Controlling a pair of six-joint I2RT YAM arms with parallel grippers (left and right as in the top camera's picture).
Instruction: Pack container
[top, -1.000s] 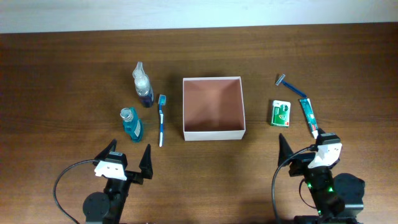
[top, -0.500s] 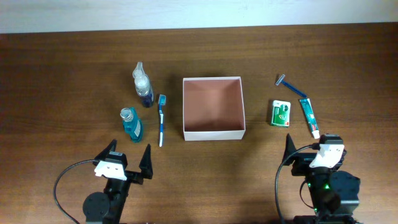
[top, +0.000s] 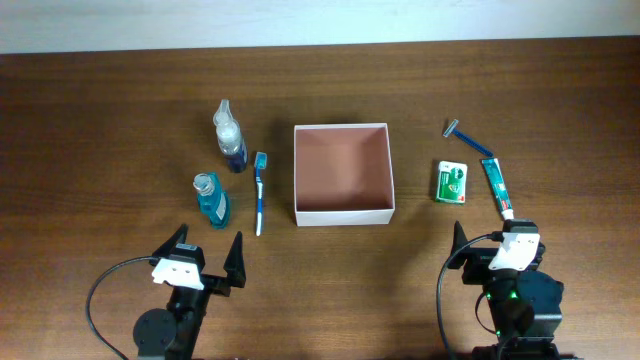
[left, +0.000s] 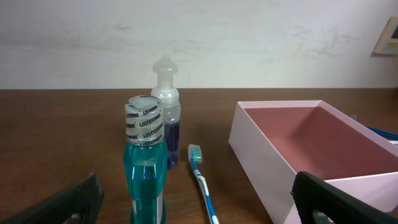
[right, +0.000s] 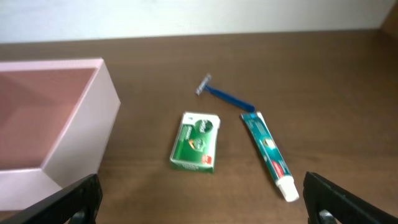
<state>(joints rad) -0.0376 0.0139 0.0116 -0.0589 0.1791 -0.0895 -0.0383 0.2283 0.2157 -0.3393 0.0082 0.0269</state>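
The container (top: 344, 213), a square white-walled box with a pinkish-brown inside, stands at mid-table and holds nothing; it also shows in the left wrist view (left: 261, 155) and the right wrist view (right: 81, 134). My left gripper (top: 208, 246) (left: 200, 206) is open and empty near the front edge, short of the mouthwash bottle (top: 211, 199) (left: 145, 168) and the toothbrush (top: 260, 192) (left: 202, 177). My right gripper (top: 488, 243) (right: 202, 202) is open and empty, just short of the toothpaste tube (top: 496, 187) (right: 267, 149) and the green packet (top: 451, 182) (right: 197, 140).
A clear spray bottle (top: 230, 138) (left: 166, 106) stands behind the mouthwash, left of the container. A blue razor (top: 468, 138) (right: 225, 94) lies behind the toothpaste at the right. A pale wall runs along the table's far edge.
My right gripper has moved a little lower near the toothpaste's cap end. The left arm and all the toiletries have not moved.
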